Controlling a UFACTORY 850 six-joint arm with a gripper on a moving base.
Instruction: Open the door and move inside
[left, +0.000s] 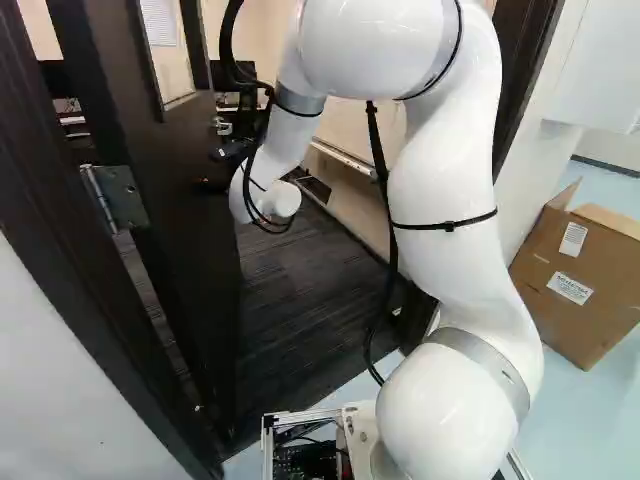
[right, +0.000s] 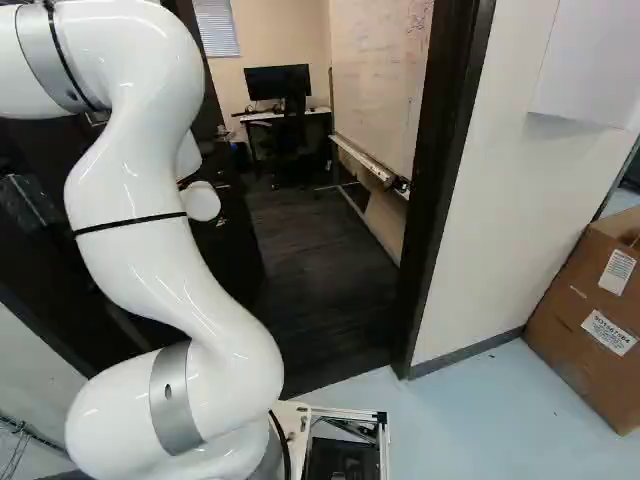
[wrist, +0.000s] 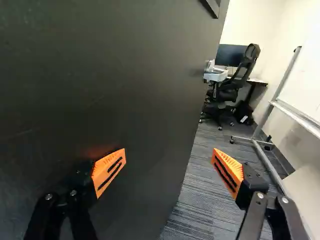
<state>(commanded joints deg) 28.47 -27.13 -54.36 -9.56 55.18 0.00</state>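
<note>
The dark door stands swung inward, its hinge at the left of the left base view. The white wrist end of my arm reaches through the doorway near the door's face; the fingers are hard to make out there. In the wrist view my gripper is open with nothing between its pads. One finger is in front of the door's broad face, the other beyond its free edge, over the room's carpet. A silver handle juts past that edge, ahead of the gripper. Contact with the door cannot be told.
The dark door frame bounds the opening beside a white wall. Inside are a wheeled whiteboard, a desk with a monitor and an office chair. A cardboard box stands outside, right of the doorway.
</note>
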